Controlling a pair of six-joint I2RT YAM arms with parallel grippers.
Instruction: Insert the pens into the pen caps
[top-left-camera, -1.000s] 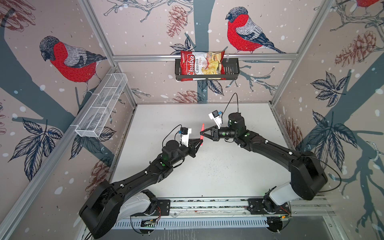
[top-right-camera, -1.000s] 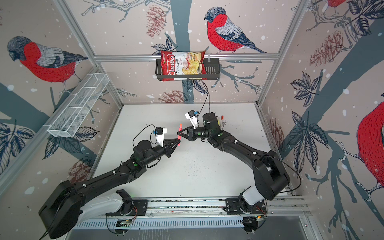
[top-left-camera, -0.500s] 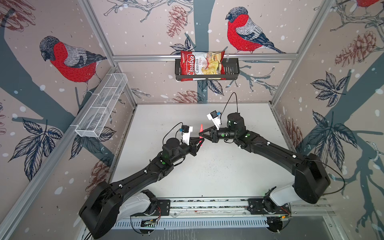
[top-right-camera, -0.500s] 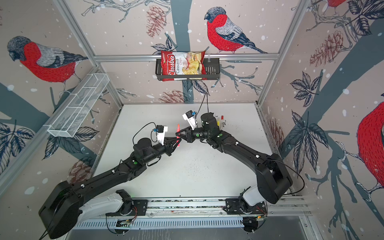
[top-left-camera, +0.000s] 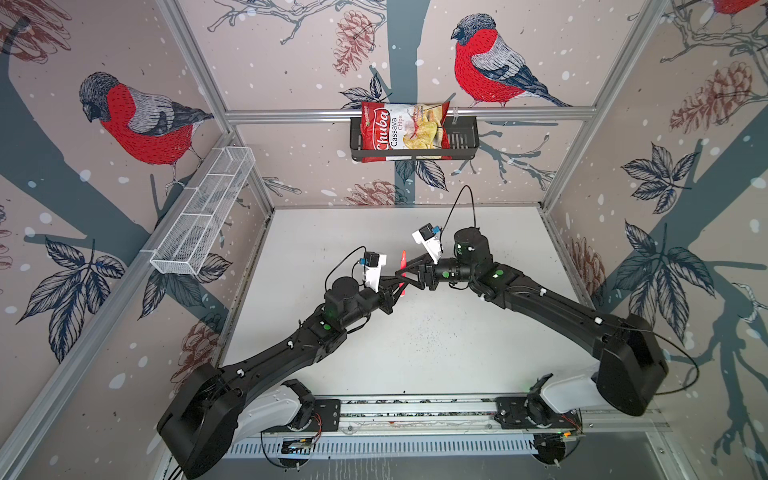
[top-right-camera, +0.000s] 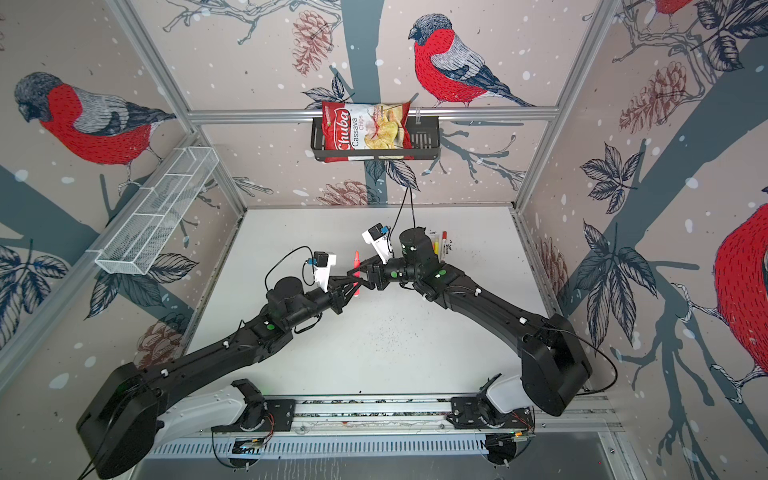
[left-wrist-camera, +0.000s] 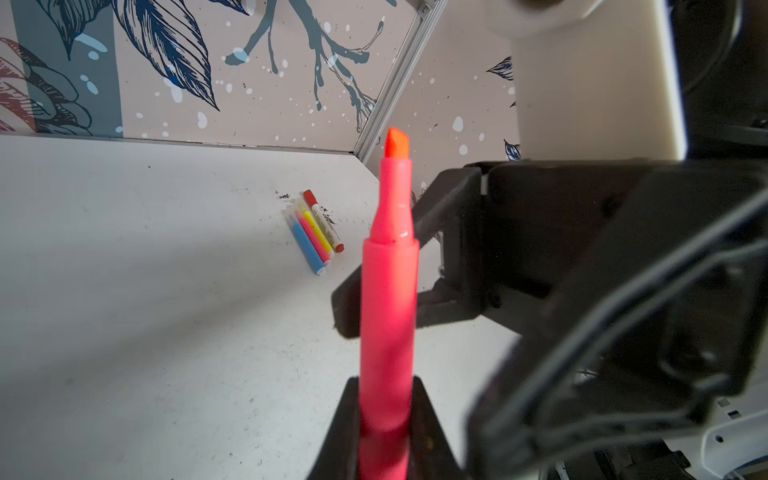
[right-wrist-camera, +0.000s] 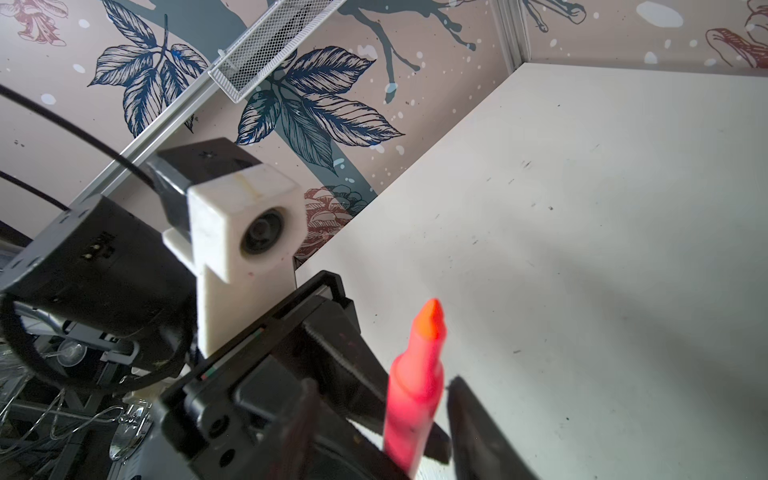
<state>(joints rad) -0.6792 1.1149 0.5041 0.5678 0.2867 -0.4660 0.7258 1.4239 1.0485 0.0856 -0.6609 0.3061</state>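
Looking through the left wrist camera, I see the left gripper (left-wrist-camera: 385, 392) clamped tight on the lower barrel of the pink pen (left-wrist-camera: 388, 311); the pen's long axis runs up out of the jaws, close to upright, with its bare orange chisel tip uppermost. In both top views the pen (top-left-camera: 402, 262) reads as a short pink stroke held above the middle of the white table (top-left-camera: 415, 353), tip end toward the back wall, crossways to both arms. The right gripper (right-wrist-camera: 386, 395) reaches in from the opposite side at about mid-barrel. Its jaws stand apart, one finger on each side of the pen, and the right wrist view shows a gap between the pen and the finger (right-wrist-camera: 473, 419) beside it; it holds nothing.

Four other pens (left-wrist-camera: 316, 232) lie on the table near the back right corner, well apart from the grippers: blue, pink, yellow and a white-barrelled one with red at both ends. They lie side by side and touching; their long axes are parallel, running roughly from the back wall toward the front. On the three slim ones the ends nearest the wall look pale and see-through — pen caps (left-wrist-camera: 292, 208), as far as I can tell at this size. In a top view those other pens (top-right-camera: 444, 241) peek out just behind the right arm's wrist.
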